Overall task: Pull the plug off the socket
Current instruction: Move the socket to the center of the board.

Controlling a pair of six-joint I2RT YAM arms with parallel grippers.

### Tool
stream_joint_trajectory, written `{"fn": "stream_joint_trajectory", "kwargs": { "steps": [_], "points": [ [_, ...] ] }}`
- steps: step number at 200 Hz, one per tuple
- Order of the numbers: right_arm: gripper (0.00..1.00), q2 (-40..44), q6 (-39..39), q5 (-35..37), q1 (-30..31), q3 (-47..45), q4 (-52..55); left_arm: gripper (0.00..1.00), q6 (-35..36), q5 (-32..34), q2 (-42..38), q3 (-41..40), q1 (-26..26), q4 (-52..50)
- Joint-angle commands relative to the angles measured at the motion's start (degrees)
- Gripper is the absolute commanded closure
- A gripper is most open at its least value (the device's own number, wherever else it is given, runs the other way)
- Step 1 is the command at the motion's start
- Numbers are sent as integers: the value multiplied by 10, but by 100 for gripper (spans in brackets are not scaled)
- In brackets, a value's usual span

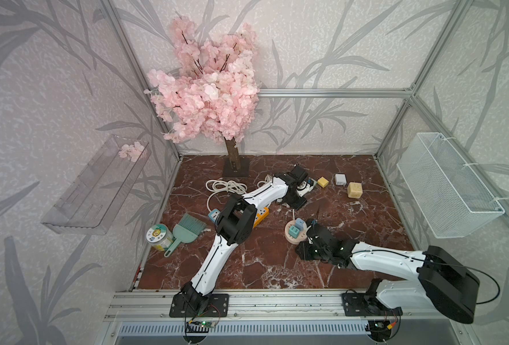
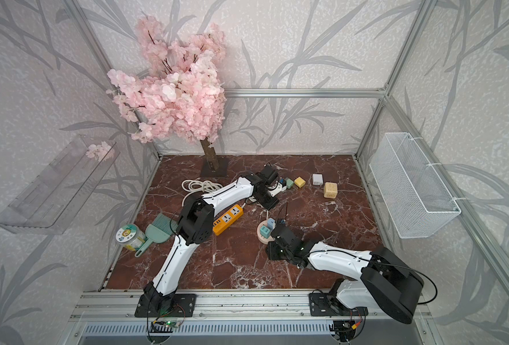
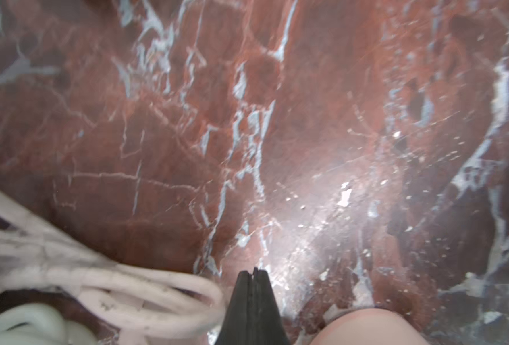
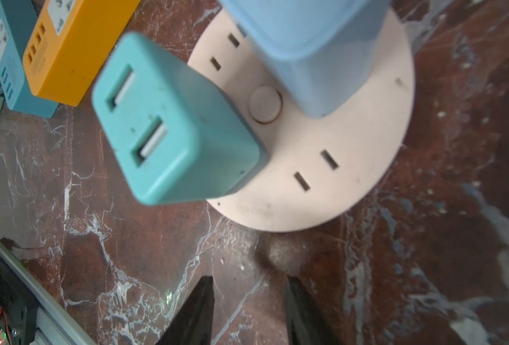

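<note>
Right wrist view: the right gripper [image 4: 248, 282] has its two black fingers spread apart with nothing between them. The tips hang over the red-brown marble tabletop [image 4: 426, 239], just short of the rim of the round pale pink socket disc [image 4: 351, 143]. A teal square plug [image 4: 175, 125] with two USB ports stands on the disc at one side of its central button. A light blue plug [image 4: 307, 50] stands on the opposite side. An orange power strip [image 4: 77, 44] and a blue power strip [image 4: 11, 59] lie side by side beyond the teal plug. Left wrist view, blurred: the left gripper [image 3: 254, 271] has its fingers pressed together and pinches nothing. It sits over bare tabletop, just beside a white coiled cable [image 3: 146, 286]. Both top views: the socket disc lies near the middle of the table, directly ahead of the right arm, with both plugs upright on it. The left arm extends across the table, its wrist on the far side of the disc. The orange strip lies on the left arm's side of the disc.
</note>
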State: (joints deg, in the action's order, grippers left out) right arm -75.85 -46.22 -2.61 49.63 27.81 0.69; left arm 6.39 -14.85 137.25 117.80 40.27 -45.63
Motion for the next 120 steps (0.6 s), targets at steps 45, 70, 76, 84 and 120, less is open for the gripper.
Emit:
{"fn": "stream_joint_trajectory", "kwargs": {
  "steps": [45,70,76,84,120],
  "points": [
    [58,-66,-25,3,3,0,-96,100,-18,23,-24,-79,-44,11],
    [58,-68,-20,11,3,5,-91,100,-35,10,-53,-130,-76,28],
    [58,-68,-18,14,3,7,-87,100,-36,10,-63,-146,-81,32],
    [58,-69,-14,18,3,11,-81,100,-37,9,-80,-172,-88,41],
    [58,-94,-7,33,3,22,-81,100,-33,17,-153,-286,-102,89]
  ]
}}
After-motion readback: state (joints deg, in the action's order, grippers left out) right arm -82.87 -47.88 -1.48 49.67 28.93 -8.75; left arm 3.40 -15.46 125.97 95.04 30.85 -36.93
